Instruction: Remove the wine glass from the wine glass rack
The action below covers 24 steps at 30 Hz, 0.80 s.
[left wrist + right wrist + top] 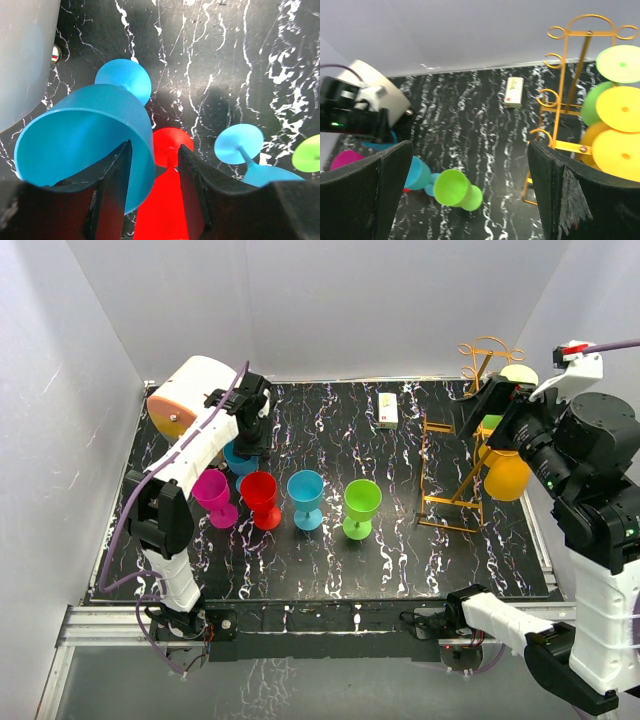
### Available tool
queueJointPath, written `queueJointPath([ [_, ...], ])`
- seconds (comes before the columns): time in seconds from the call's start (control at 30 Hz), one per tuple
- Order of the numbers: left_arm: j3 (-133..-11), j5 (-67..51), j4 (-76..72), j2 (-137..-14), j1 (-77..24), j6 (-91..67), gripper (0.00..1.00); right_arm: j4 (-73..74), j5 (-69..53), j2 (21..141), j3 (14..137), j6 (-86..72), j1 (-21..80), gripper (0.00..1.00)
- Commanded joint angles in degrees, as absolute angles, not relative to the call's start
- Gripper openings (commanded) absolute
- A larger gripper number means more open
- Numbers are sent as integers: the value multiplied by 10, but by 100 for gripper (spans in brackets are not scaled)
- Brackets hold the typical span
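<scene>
The wine glass rack (pixel 563 75) stands at the right side of the table (pixel 330 560). Some wine glasses (pixel 620 107) hang on it, caught by their round feet in the gold wire. There are yellow ones, a green one and a pale one. I think the wire holds each foot so the bowl can dangle, which means a glass must slide out along the wire to come free.

The right gripper (pixel 469 155) is up close to the rack and points at it. Its two fingers are spread wide apart and nothing is between them. That wide gap looks ready to go around a glass, but it does not touch one yet.

Far over on the left, the left gripper (pixel 155 147) hangs over a blue wine glass (pixel 85 135). This glass stands on its own foot on the table. The fingers are partly apart. One finger is inside the bowl and the bowl's wall sits between the two. There is a gap next to the other finger, so this looks like letting go and not a squeeze.

In front of it stand four more glasses in a row: a pink glass (pixel 213 495), a red glass (pixel 260 498), a light blue glass (pixel 305 498) and a green glass (pixel 360 507). They stand a little apart, likely so they do not bump.
</scene>
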<state>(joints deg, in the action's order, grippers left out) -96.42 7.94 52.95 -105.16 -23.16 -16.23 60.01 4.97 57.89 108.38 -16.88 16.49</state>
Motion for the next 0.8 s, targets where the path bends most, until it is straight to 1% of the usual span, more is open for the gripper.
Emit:
queueJointPath([
  [0.0, -1007, 61, 548, -993, -235, -156, 46, 632, 137, 576, 1111, -113, 168, 98],
  [0.1, -1019, 44, 550, -972, -234, -156, 58, 648, 183, 598, 1121, -108, 168, 98],
  [0.27, -1051, 0, 554, -942, -235, -154, 74, 657, 291, 637, 1134, -102, 168, 95],
  [0.33, -1063, -27, 552, -930, -234, -158, 78, 652, 316, 649, 1140, -96, 168, 93],
  [0.47, -1050, -110, 522, -883, -235, -175, 95, 642, 381, 685, 1146, -82, 168, 88],
  [0.53, -1031, -155, 497, -856, -235, -184, 98, 621, 414, 697, 1131, -56, 168, 85],
  [0.63, -989, -227, 456, -814, -235, -191, 99, 565, 470, 703, 1082, -1, 168, 84],
  [0.77, -950, -277, 424, -762, -235, -182, 99, 490, 517, 711, 1015, 65, 167, 79],
])
